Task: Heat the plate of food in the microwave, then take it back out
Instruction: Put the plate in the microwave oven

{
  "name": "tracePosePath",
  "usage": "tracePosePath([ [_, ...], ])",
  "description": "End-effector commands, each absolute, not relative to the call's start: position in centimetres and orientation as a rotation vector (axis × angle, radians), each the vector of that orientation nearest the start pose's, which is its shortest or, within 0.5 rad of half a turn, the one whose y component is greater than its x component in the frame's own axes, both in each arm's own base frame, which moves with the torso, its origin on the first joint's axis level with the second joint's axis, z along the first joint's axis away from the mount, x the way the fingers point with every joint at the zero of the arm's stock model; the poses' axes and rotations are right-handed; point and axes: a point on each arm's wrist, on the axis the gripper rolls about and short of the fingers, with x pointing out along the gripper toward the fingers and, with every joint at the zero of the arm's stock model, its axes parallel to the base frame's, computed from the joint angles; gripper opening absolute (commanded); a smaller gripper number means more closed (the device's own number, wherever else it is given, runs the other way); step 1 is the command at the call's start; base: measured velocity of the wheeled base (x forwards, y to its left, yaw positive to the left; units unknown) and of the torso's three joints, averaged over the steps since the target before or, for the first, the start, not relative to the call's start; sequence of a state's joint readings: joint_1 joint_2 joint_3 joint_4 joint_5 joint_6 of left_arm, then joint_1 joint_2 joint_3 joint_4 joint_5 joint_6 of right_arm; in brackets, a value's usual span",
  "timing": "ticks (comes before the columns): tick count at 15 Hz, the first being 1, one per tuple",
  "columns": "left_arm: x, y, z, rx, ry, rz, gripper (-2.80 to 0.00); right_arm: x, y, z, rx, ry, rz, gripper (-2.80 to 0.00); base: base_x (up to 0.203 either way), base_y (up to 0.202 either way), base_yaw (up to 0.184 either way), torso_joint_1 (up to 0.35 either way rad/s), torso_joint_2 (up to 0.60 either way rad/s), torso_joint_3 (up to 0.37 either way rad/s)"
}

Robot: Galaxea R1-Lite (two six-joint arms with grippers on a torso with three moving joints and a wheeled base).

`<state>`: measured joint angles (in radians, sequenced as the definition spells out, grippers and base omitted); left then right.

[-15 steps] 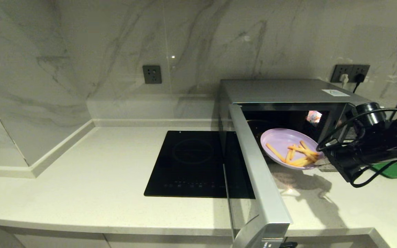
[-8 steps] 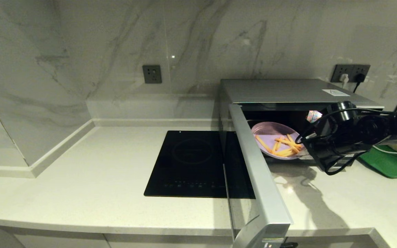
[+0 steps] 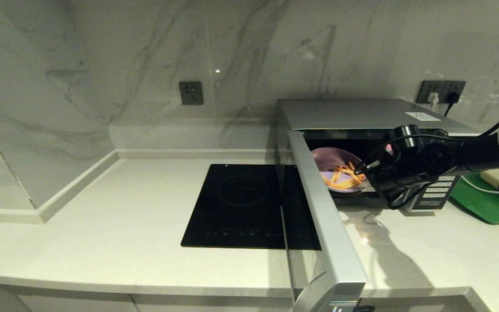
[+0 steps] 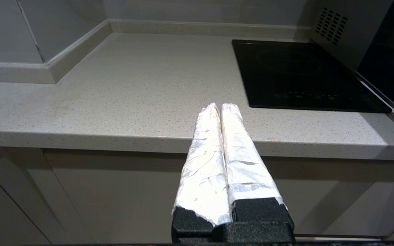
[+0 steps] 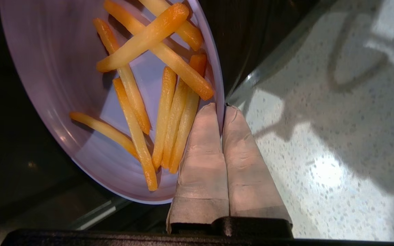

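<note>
The silver microwave (image 3: 362,113) stands at the back right of the counter with its door (image 3: 325,225) swung wide open toward me. The lavender plate of food (image 3: 335,170) with orange-yellow fries sits inside the dark cavity mouth, tilted. My right gripper (image 3: 365,182) is shut on the plate's near rim; in the right wrist view the rim (image 5: 217,85) runs between the two taped fingers (image 5: 200,147). My left gripper (image 4: 220,106) is shut and empty, parked higher than the counter's front edge, left of the cooktop.
A flat black induction cooktop (image 3: 243,203) lies left of the open door. A green tray (image 3: 479,203) lies at the far right beside the microwave keypad (image 3: 435,190). Wall sockets (image 3: 442,91) with a plugged cord sit behind the microwave.
My right arm has carried the plate leftward and back, from in front of the microwave opening into its cavity. The left arm has not moved.
</note>
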<state>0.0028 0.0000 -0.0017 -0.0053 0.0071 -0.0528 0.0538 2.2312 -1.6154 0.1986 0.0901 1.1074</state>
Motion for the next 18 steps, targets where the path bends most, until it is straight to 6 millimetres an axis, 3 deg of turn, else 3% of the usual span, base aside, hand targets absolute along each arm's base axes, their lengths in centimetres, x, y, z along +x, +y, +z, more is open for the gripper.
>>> tracePosePath([
  [1, -2.3, 0.0, 7.7, -0.054, -0.008, 0.011, -2.8, 44.9, 2.7, 12.0, 1.056, 0.809, -0.347, -2.8, 0.0, 0.0, 0.0, 0.0, 0.0, 0.0],
  [5, -2.3, 0.0, 7.7, -0.054, -0.008, 0.011, -2.8, 45.8, 2.7, 12.3, 1.062, 0.786, -0.371, -2.8, 0.0, 0.0, 0.0, 0.0, 0.0, 0.0],
  [10, -2.3, 0.0, 7.7, -0.054, -0.008, 0.011, -2.8, 47.2, 2.8, 11.0, 1.064, 0.806, -0.401, -2.8, 0.0, 0.0, 0.0, 0.0, 0.0, 0.0],
  [18, -2.3, 0.0, 7.7, -0.054, -0.008, 0.011, -2.8, 47.6, 3.8, 11.5, 1.064, 0.8, -0.379, -2.8, 0.0, 0.0, 0.0, 0.0, 0.0, 0.0],
])
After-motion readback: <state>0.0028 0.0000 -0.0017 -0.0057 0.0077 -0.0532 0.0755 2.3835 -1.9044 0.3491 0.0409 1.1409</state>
